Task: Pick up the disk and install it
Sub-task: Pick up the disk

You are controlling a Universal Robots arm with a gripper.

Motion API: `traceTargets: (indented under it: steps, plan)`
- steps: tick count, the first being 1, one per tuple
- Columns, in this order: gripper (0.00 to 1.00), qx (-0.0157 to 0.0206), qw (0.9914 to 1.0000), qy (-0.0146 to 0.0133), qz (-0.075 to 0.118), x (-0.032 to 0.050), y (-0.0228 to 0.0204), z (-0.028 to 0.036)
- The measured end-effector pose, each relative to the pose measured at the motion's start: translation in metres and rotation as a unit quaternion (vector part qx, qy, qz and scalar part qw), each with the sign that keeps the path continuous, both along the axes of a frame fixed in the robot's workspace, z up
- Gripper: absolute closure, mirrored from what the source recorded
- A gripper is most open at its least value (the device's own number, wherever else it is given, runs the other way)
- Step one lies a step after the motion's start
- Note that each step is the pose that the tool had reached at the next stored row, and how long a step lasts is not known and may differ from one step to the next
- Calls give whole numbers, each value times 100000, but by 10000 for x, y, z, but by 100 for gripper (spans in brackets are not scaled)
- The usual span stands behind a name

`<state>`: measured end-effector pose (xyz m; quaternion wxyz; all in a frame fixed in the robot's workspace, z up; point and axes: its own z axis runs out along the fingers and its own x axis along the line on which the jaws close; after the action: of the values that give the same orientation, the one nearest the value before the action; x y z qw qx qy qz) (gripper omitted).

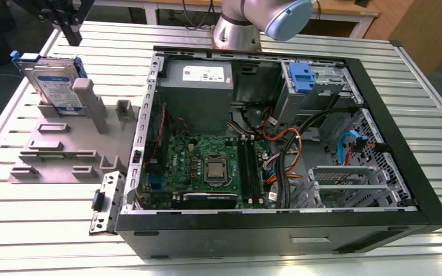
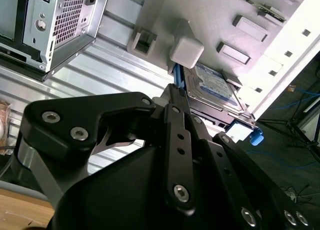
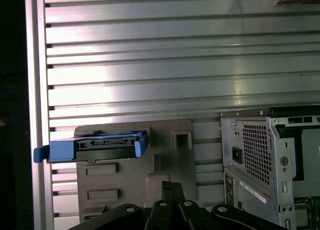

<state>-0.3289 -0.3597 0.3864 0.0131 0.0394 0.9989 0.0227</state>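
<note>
Disk (image 1: 54, 86), flat silver with blue plastic rails, stands upright in moulded grey holder (image 1: 52, 156); jaws pinched together, empty.

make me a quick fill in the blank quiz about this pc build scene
1. The flat silver-grey hard drive with a white-and-blue label stands ____ in the grey plastic holder.
2. That holder lies toward the exterior view's ____, beside the open black computer case.
3. The drive's plastic side rails are ____ in colour.
Missing words: upright; left; blue.
</note>
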Motion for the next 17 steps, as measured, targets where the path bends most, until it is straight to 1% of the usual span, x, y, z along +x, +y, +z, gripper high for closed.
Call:
traceTargets:
  steps: [4,7,9,14,17]
  plan:
    - [89,-4,100000,6,-9,-12,0,0]
    - [89,0,100000,-2,-4,-56,2,-2]
    - [89,-3,100000,3,-1,-105,5,-2]
    - [89,-10,100000,-1,1,-265,16,-8]
    - [89,-86,100000,7,-2,-352,24,-13]
